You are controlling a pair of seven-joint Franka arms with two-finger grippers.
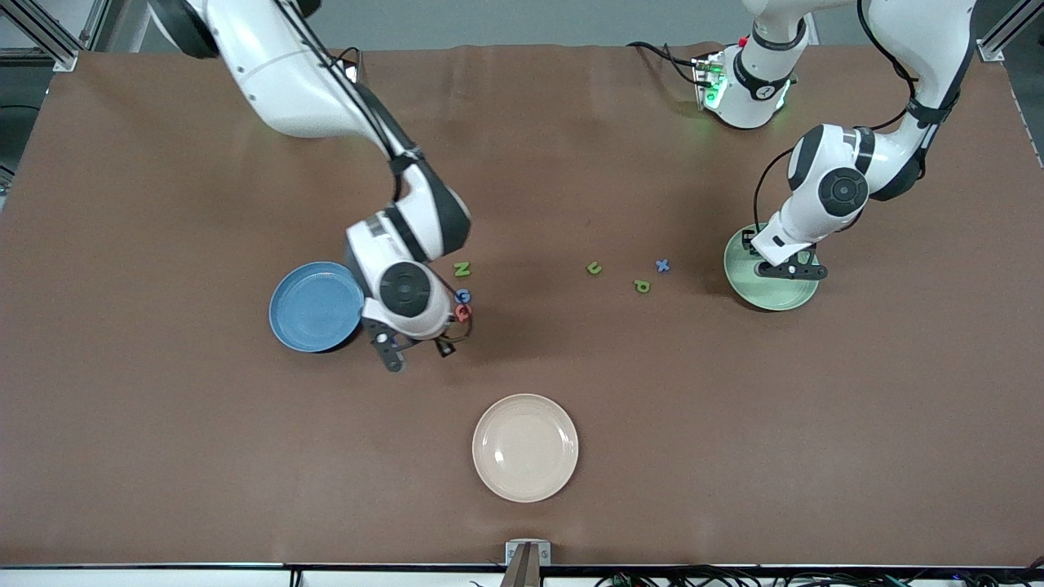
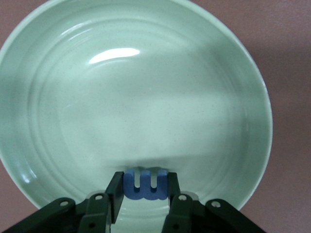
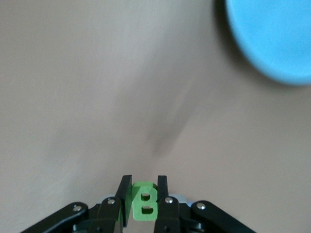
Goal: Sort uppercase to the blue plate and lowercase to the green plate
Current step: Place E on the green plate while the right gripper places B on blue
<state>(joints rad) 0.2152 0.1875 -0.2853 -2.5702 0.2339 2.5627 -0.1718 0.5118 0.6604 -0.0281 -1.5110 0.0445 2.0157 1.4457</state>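
Note:
In the left wrist view my left gripper [image 2: 144, 183] is shut on a blue m [image 2: 145, 190] and hangs low over the pale green plate [image 2: 146, 97]. The front view shows that gripper [image 1: 785, 269] over the green plate [image 1: 771, 295] at the left arm's end of the table. My right gripper [image 3: 142, 190] is shut on a green B [image 3: 145, 204] above bare table, with the blue plate [image 3: 277, 39] off to one side. In the front view it [image 1: 416, 350] hangs beside the blue plate [image 1: 310, 308]. On the table lie a green N [image 1: 462, 268], blue G [image 1: 463, 295], red Q [image 1: 463, 311], green u [image 1: 594, 267], green p [image 1: 642, 285] and blue x [image 1: 662, 265].
A cream plate [image 1: 525, 447] sits nearer the front camera, midway along the table. The N, G and Q lie close to the right arm's wrist. Cables and a lit unit [image 1: 710, 81] lie by the left arm's base.

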